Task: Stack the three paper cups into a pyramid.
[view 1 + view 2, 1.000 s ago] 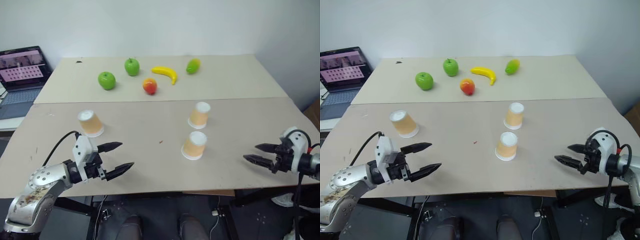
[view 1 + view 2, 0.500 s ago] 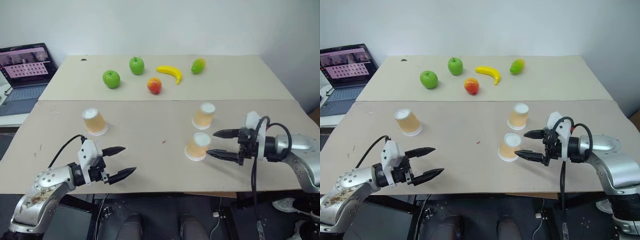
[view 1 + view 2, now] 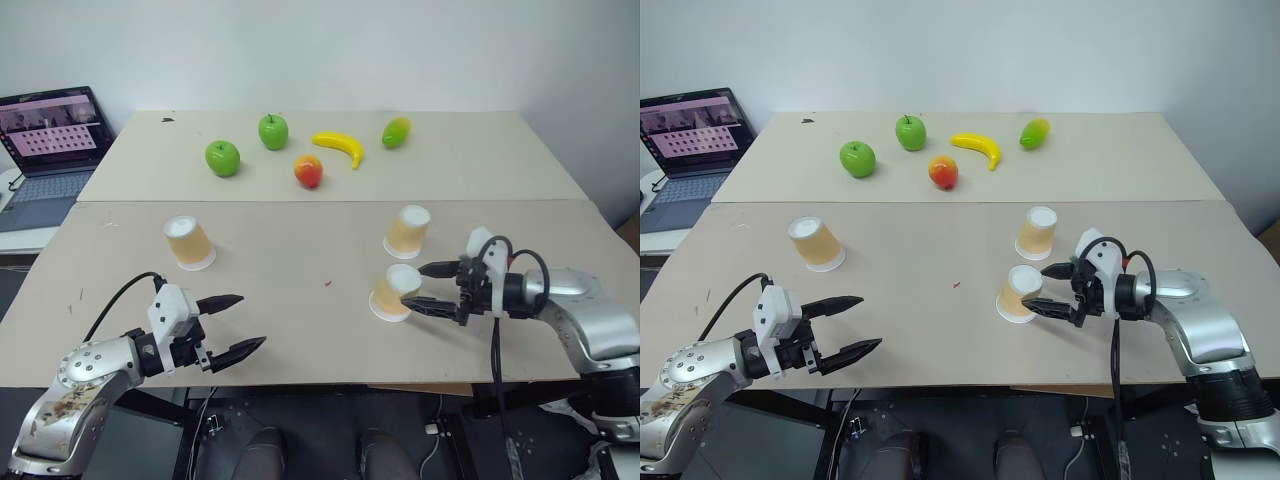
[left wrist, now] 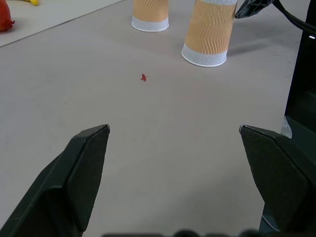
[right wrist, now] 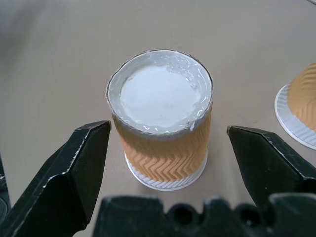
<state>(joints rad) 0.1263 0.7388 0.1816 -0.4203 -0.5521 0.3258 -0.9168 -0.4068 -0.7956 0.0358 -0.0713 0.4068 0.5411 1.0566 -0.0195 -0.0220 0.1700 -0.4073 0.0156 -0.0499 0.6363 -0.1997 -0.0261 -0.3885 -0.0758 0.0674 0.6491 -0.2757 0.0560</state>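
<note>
The right claw stands wide around the nearest cup, apparently not touching it. A second cup sits just behind, the third well apart on the table. The left claw hovers wide, empty.

Illumination is bright, even and diffuse, apparently from overhead. The counter shows no glare. Shadows are soft and short: a faint one lies beside the near paper cup in the left wrist view. The far wall grades from light to slightly darker toward the right. The head views are sharp across the scene, with mild wide-angle bending of the counter edges. In the wrist views, the black fingers nearest the lens are slightly soft.
</note>
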